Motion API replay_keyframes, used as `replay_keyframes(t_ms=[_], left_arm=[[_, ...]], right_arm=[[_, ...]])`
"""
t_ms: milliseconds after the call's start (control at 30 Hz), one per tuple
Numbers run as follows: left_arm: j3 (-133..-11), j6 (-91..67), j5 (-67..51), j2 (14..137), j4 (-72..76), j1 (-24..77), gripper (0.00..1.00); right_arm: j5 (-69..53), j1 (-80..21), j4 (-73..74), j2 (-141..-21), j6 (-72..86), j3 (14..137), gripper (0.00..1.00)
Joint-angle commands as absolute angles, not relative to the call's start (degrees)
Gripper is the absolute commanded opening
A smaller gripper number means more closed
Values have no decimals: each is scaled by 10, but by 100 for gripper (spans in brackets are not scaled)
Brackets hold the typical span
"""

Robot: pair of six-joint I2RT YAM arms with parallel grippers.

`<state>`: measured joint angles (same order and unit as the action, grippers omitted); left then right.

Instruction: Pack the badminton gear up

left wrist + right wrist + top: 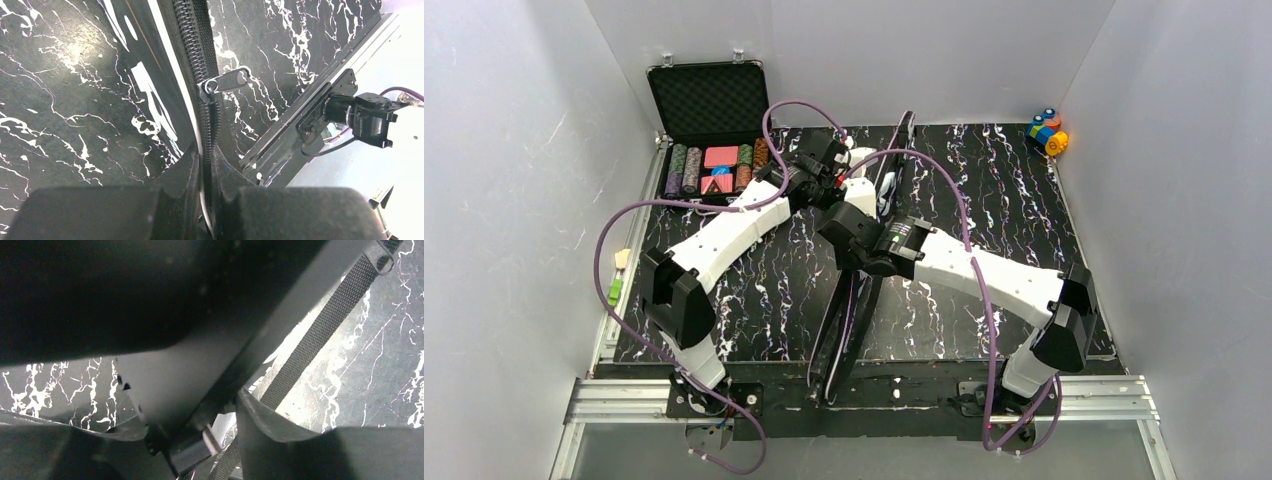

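Our left gripper (205,159) is pinched tight on the zipper seam of the black bag (852,320), which lies mid-table, running from between the bases toward the far edge. Right gripper (192,417) straddles the bag's edge, and we can't tell if it's gripping. Risk: the seam slips out or the strap (320,325) snags once the zipper pull (227,81) gets tugged. The poker case (714,150) crowds the left, and the right looks roomier.

At my far left, an open black case (708,100) shows rows of poker chips (686,168). Colourful toy blocks (1048,131) sit in the far right corner of the black marbled table (1014,190).
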<state>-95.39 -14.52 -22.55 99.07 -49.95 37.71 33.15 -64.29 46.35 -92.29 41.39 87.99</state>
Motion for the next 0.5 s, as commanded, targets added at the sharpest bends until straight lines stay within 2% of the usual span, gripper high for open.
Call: replay_keyframes(t_ms=[0, 67, 233, 267, 467], left_arm=[[-953, -147, -247, 915, -460, 379, 0], [-954, -145, -247, 906, -462, 379, 0], [-956, -128, -253, 885, -468, 371, 0], [-958, -121, -254, 882, -472, 367, 3], [-976, -77, -283, 876, -510, 328, 31]], right_arm=[[376, -646, 461, -923, 396, 904, 42], [373, -646, 455, -913, 395, 889, 36], [362, -646, 419, -844, 359, 832, 8], [360, -646, 413, -826, 344, 816, 3], [320, -646, 409, -737, 240, 743, 1]])
